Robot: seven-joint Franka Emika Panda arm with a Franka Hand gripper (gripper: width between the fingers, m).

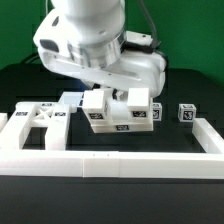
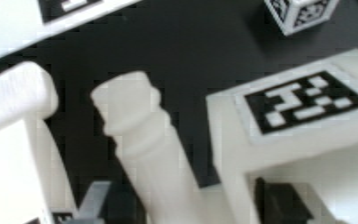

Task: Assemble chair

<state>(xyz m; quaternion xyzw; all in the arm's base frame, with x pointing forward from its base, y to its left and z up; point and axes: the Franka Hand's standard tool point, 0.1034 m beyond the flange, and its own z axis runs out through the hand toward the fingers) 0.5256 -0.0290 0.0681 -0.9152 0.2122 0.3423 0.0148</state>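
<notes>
Gripper (image 2: 179, 203) clenched on the white chair seat by its threaded peg, low over the black table (image 2: 176, 60). Tagged chair block (image 2: 300, 105) just beside the peg. X-braced chair back toward the exterior view's left, inside the white border wall (image 1: 110, 160).

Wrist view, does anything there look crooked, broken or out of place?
One mild oddity: the chair seat's threaded peg at the gripper seems to run slightly slanted instead of straight out between the fingers, leaning away from the tagged block beside it. Nothing looks broken or spilled.
</notes>
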